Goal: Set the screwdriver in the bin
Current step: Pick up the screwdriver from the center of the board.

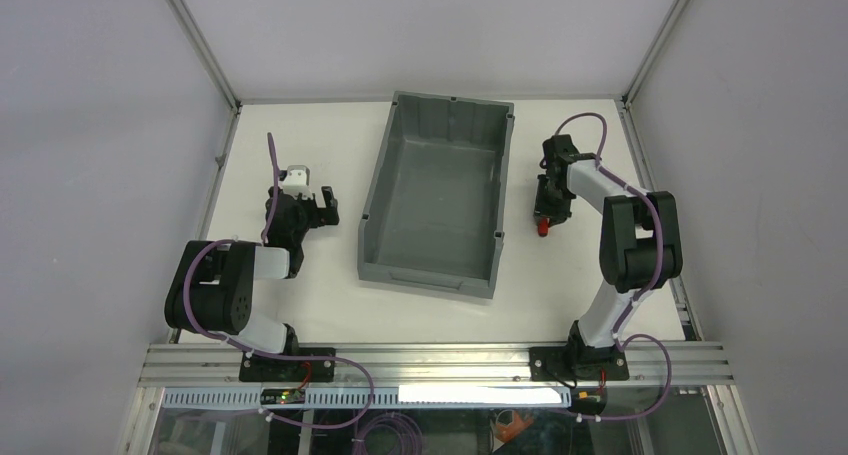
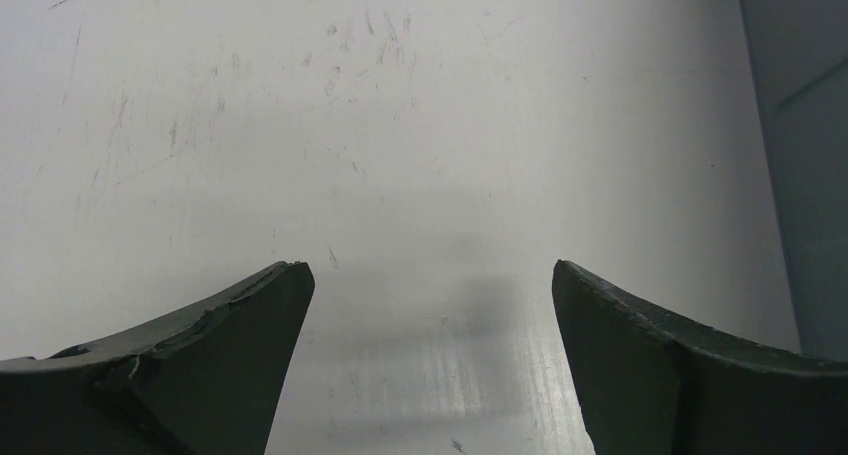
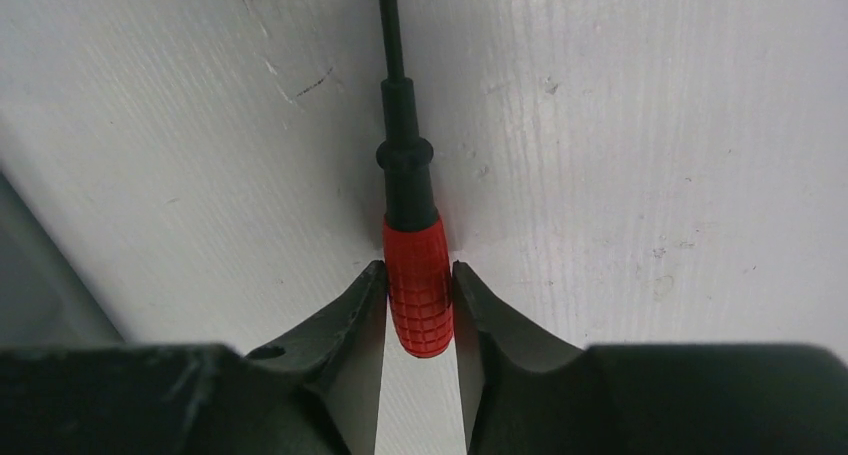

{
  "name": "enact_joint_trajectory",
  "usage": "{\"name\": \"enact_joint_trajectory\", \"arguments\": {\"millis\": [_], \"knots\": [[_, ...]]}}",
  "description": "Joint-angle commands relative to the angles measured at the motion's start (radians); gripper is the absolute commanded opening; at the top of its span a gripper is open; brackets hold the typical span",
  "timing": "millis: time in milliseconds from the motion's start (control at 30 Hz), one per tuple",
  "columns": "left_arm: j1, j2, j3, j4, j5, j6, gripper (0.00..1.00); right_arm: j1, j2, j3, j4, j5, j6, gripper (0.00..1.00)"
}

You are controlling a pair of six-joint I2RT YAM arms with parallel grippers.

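Observation:
The screwdriver (image 3: 417, 275) has a short red ribbed handle and a thin black shaft running up out of the right wrist view. My right gripper (image 3: 418, 271) is shut on the red handle, both fingertips pressed against its sides, low over the white table. In the top view the right gripper (image 1: 545, 220) is just right of the grey bin (image 1: 372, 215), the red handle (image 1: 543, 229) showing below it. The bin is empty. My left gripper (image 2: 430, 270) is open and empty over bare table, left of the bin in the top view (image 1: 318, 207).
The bin's outer wall shows at the right edge of the left wrist view (image 2: 805, 175) and at the lower left of the right wrist view (image 3: 40, 295). Enclosure walls and frame posts (image 1: 200, 45) ring the white table.

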Motion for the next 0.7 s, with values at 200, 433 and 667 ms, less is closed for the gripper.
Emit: {"name": "enact_joint_trajectory", "arguments": {"millis": [200,433,667], "knots": [[0.005,-0.006,0.017,0.059,0.016,0.023,0.99,0.002,0.004,0.02,0.014,0.021,-0.003,0.2],[0.005,-0.006,0.017,0.059,0.016,0.023,0.99,0.002,-0.046,0.024,-0.005,0.012,0.002,0.19],[0.006,-0.005,0.017,0.059,0.016,0.023,0.99,0.002,-0.118,0.055,-0.06,0.016,0.001,0.19]]}}
